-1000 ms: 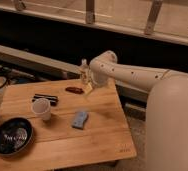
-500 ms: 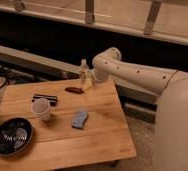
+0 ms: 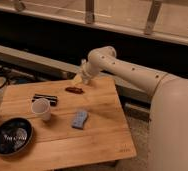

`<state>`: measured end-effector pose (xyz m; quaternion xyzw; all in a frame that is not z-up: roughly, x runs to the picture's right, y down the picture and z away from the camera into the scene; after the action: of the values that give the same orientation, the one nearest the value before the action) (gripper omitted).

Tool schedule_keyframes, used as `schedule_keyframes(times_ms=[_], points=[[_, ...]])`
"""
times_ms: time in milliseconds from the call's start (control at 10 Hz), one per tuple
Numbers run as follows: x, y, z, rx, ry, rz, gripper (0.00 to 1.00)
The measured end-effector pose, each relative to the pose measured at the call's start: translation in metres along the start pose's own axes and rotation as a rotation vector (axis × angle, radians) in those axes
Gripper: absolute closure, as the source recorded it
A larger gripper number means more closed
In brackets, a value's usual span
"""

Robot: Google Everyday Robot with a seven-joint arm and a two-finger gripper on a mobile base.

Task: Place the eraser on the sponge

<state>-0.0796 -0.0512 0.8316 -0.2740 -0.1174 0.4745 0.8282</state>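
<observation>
- The gripper (image 3: 82,76) is held over the far edge of the table (image 3: 104,142), just behind the dark red object (image 3: 75,90).
- The eraser (image 3: 45,97) is hemmed in on its near side by the paper cup (image 3: 41,108).
- The sponge (image 3: 79,119) is surrounded by bare wood.

Flat black pale-striped eraser (image 3: 45,98) on the far left of the table (image 3: 102,145), light blue-grey sponge (image 3: 79,119) flat near the middle, apart from it, gripper (image 3: 81,76) over the far edge.
</observation>
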Motion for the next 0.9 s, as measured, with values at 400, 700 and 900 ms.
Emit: schedule_keyframes(times_ms=[400,700,900], points=[[-0.002,0.006,0.001,-0.007,0.003,-0.023,0.2],[-0.018,0.006,0.009,-0.012,0.003,-0.061,0.2],[-0.045,0.021,0.039,-0.056,0.013,-0.109,0.2]])
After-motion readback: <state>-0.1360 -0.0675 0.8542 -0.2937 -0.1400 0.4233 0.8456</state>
